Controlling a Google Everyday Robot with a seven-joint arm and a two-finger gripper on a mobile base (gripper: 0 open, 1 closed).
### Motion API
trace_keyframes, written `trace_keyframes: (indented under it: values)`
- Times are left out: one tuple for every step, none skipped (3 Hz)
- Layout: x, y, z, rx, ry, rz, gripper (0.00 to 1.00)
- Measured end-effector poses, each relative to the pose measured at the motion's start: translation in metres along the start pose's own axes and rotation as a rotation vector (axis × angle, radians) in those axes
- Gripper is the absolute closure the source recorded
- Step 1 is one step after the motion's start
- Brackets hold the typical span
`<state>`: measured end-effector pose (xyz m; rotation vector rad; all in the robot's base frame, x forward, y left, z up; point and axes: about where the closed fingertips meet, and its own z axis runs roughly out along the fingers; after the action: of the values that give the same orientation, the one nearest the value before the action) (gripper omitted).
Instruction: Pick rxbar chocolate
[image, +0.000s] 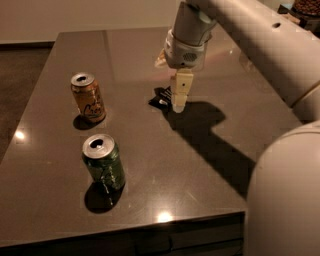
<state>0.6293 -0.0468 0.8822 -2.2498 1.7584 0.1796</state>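
The rxbar chocolate (160, 97) is a small flat black bar with white lettering, lying on the dark table (150, 165) near its middle. Its right end is hidden behind the gripper. The gripper (179, 102) hangs from the pale arm that comes in from the upper right. It points down and stands right over the bar's right end, close to the table top.
An orange can (88, 97) stands upright at the left. A green can (103, 162) stands upright nearer the front edge. The arm's big pale body (285, 195) fills the lower right. A dark basket (302, 10) sits at the far right corner.
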Motion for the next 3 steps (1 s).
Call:
trace_keyframes:
  values:
    - [0.001,-0.014,0.029,-0.048,0.033,-0.042,0.0]
    - [0.006,-0.02,0.04,-0.066,0.056,-0.055,0.0]
    - [0.015,-0.021,0.047,-0.083,0.081,-0.051,0.18]
